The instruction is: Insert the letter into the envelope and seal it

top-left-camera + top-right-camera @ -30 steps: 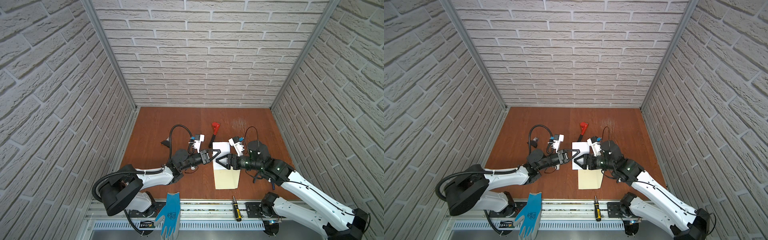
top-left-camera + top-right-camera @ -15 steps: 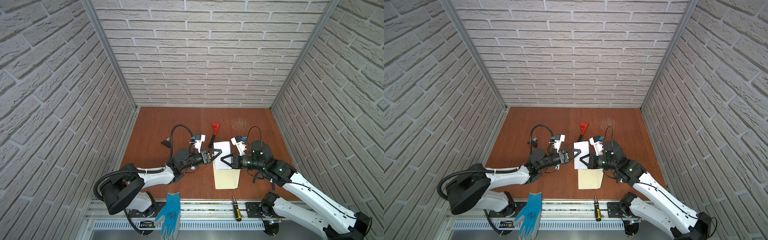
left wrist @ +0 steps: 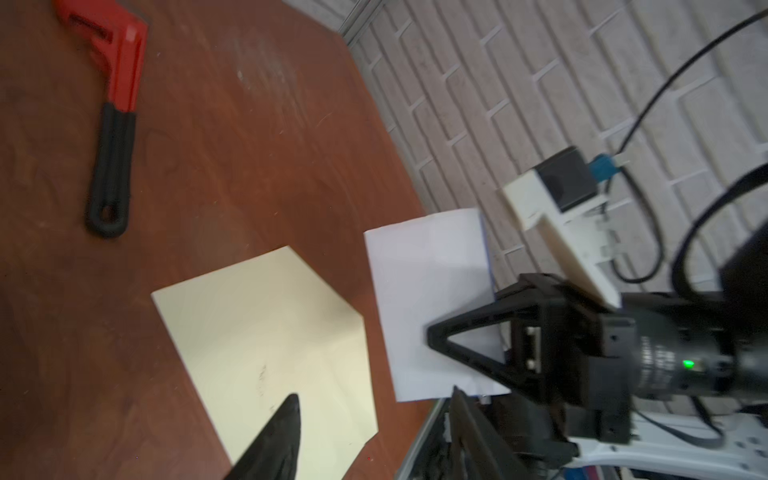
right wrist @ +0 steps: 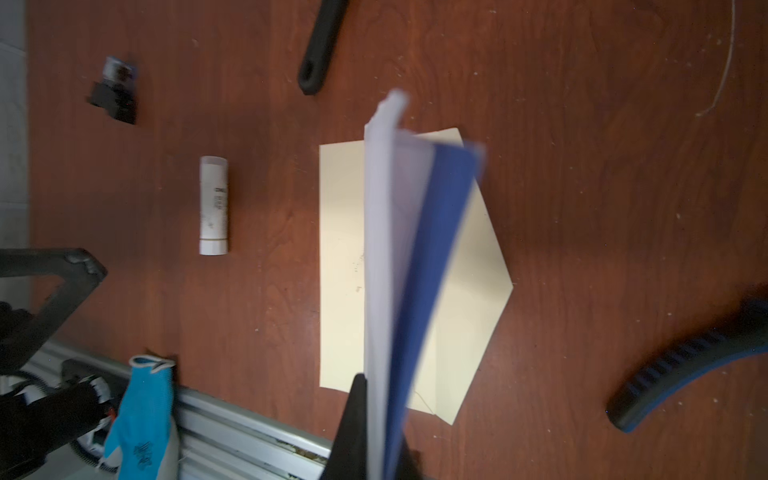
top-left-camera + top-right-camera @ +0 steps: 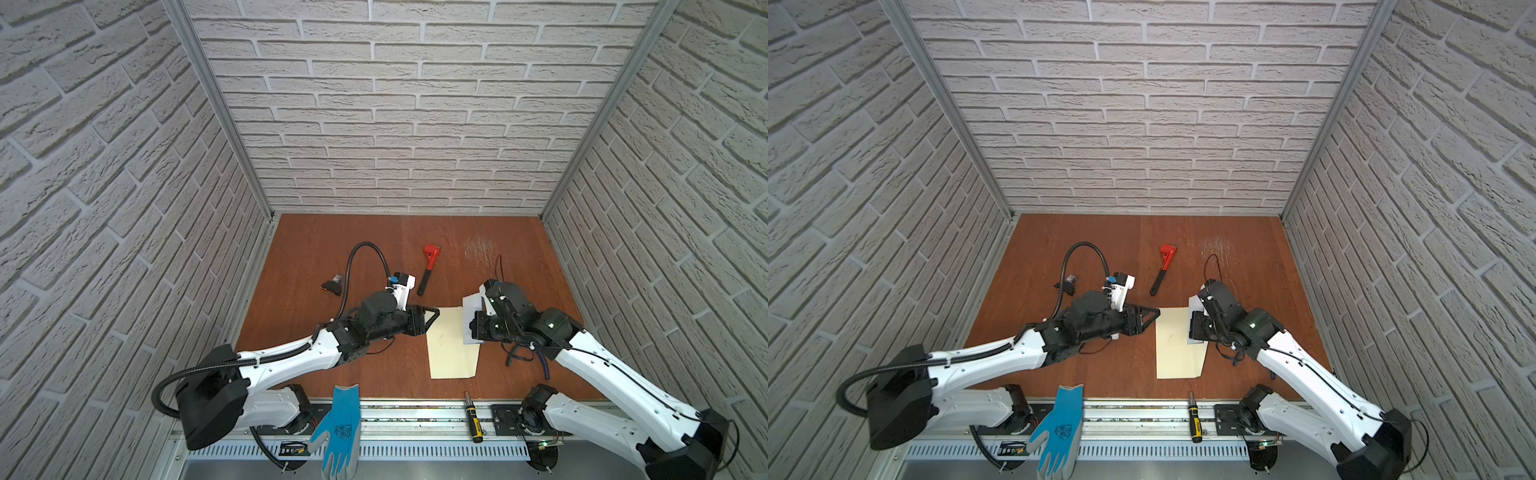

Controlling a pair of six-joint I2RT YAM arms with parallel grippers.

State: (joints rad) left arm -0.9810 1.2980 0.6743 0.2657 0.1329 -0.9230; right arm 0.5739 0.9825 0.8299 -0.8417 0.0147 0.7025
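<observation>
Letter [image 3: 432,299] – thin, light, floppy paper – hung above the envelope [image 5: 451,345] on the bench [image 5: 332,249], its edge pinched in the right gripper's [image 3: 434,332] jaws. The left gripper's [image 5: 431,320] jaws stood spread, empty. An edge grip likely suited it – gently.

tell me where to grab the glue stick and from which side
Probably take the glue stick around the middle of its barrel, coming straight down from above, jaws across its width. It lies on its side on the table, apart from the envelope, so both long sides look free.
</observation>
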